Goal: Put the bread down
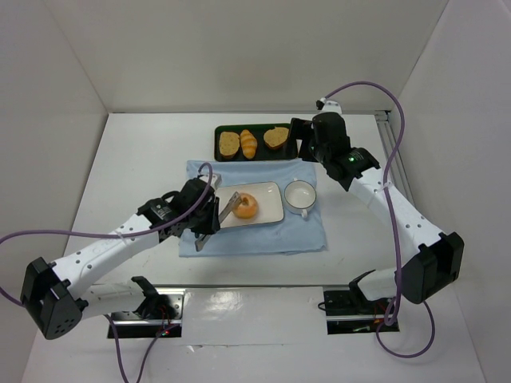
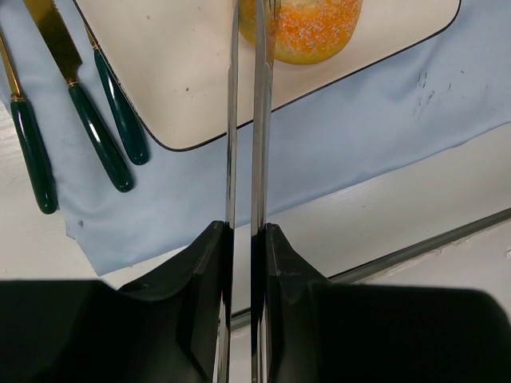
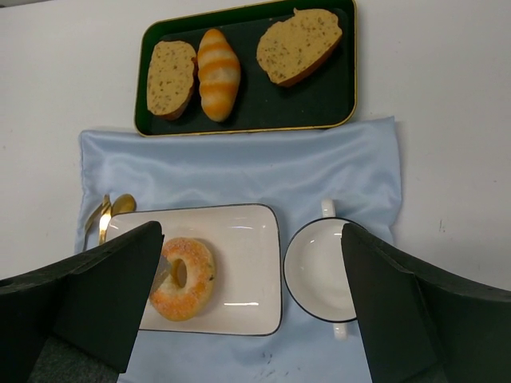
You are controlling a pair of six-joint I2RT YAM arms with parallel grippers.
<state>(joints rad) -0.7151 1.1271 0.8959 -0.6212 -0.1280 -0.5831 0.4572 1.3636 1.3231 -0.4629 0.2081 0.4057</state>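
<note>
Left claw [image 2: 243, 235] clamps narrow on the tongs [image 2: 259, 120], whose long blades run straight ahead to the bread [image 2: 311, 32] on the white plate [image 2: 192, 72]. Right claw [image 1: 306, 142] hangs wide open beyond it, farther off.
</note>
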